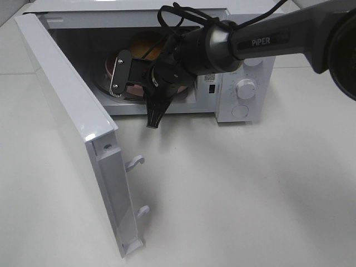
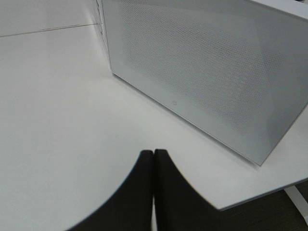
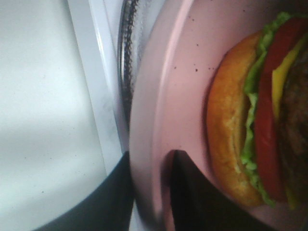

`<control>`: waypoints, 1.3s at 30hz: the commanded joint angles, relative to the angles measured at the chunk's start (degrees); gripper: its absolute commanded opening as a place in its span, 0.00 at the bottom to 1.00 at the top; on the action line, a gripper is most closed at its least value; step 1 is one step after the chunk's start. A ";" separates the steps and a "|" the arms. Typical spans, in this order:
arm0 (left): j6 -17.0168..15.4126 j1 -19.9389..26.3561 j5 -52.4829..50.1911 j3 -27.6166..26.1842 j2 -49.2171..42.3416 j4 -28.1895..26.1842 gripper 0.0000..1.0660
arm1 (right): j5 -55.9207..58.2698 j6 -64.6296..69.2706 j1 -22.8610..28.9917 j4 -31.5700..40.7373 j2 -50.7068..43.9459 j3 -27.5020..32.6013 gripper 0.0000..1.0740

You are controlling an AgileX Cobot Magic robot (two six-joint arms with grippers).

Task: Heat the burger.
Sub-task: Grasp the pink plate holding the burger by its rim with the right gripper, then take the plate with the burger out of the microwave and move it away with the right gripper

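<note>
White table (image 1: 250, 189); only right wrist view shows burger (image 3: 255, 110) layers.

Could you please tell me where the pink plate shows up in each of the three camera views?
Exterior high: the pink plate sits inside the open microwave, mostly hidden behind the right end effector.
Left wrist: not in view; only the microwave's door and the shut left end effector.
Right wrist: fills the middle, its rim between the fingers, carrying the burger.
Shared landmark: the microwave.
</note>
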 commanded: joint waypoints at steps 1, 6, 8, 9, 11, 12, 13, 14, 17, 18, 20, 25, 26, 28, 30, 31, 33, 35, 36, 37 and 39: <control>0.17 -0.06 -0.92 0.17 -1.20 -0.40 0.00 | 1.49 0.17 0.23 -0.11 -1.20 -0.23 0.00; 0.17 -0.06 -0.92 0.17 -1.20 -0.40 0.00 | 1.38 0.00 0.34 -0.11 -1.83 -0.23 0.00; 0.17 -0.06 -0.92 0.17 -1.20 -0.40 0.00 | 1.43 0.00 0.34 -0.11 -1.89 -0.23 0.00; 0.17 -0.06 -0.92 0.17 -1.20 -0.40 0.00 | 2.01 0.00 0.34 -0.11 -1.89 -0.23 0.00; 0.17 -0.06 -0.92 0.17 -1.20 -0.40 0.00 | 2.69 0.00 0.34 -0.11 -1.89 -0.23 0.00; 0.17 -0.06 -0.92 0.17 -1.20 -0.40 0.00 | 2.75 0.00 0.34 -0.11 -1.89 -0.23 0.00; 0.17 -0.06 -0.92 0.17 -1.20 -0.40 0.00 | 2.75 0.00 0.34 -0.11 -1.89 -0.23 0.00; 0.17 -0.06 -0.92 0.17 -1.20 -0.40 0.00 | 2.75 0.00 0.34 -0.11 -1.89 -0.23 0.00; 0.17 -0.06 -0.92 0.17 -1.20 -0.40 0.00 | 2.98 0.00 0.34 -0.11 -1.89 -0.23 0.00; 0.17 -0.06 -0.92 0.17 -1.20 -0.40 0.00 | 2.98 0.00 0.34 -0.11 -1.89 -0.23 0.00; 0.17 -0.06 -0.92 0.17 -1.20 -0.40 0.00 | 3.44 -0.11 0.34 -0.11 -1.89 -0.23 0.00; 0.17 -0.06 -0.92 0.17 -1.20 -0.40 0.00 | 4.30 -1.15 0.34 -0.11 -1.95 -0.23 0.00; 0.17 -0.06 -0.92 0.17 -1.20 -0.40 0.00 | 4.53 -1.83 0.34 -0.11 -2.06 -0.23 0.00; 0.17 -0.06 -0.92 0.17 -1.20 -0.40 0.00 | 4.70 -2.23 0.34 -0.11 -2.23 -0.23 0.00; 0.17 -0.06 -0.92 0.17 -1.20 -0.40 0.00 | 4.87 -3.15 0.34 -0.11 -2.52 -0.17 0.00; 0.17 -0.06 -0.92 0.17 -1.20 -0.40 0.00 | 5.21 -3.72 0.34 -0.06 -2.81 -0.17 0.00; 0.17 -0.06 -0.92 0.17 -1.20 -0.40 0.00 | 5.33 -4.01 0.34 -0.11 -3.04 -0.17 0.00; 0.17 -0.06 -0.92 0.17 -1.20 -0.40 0.00 | 5.79 -4.76 0.34 -0.06 -3.15 -0.17 0.00; 0.17 -0.06 -0.92 0.17 -1.20 -0.40 0.00 | 6.19 -6.19 0.34 0.86 -3.15 -0.17 0.00; 0.17 -0.06 -0.92 0.17 -1.20 -0.40 0.00 | 6.53 -7.16 0.34 1.83 -3.15 -0.17 0.00; 0.17 -0.06 -0.92 0.17 -1.20 -0.40 0.00 | 7.22 -9.57 0.34 4.24 -3.15 -0.17 0.00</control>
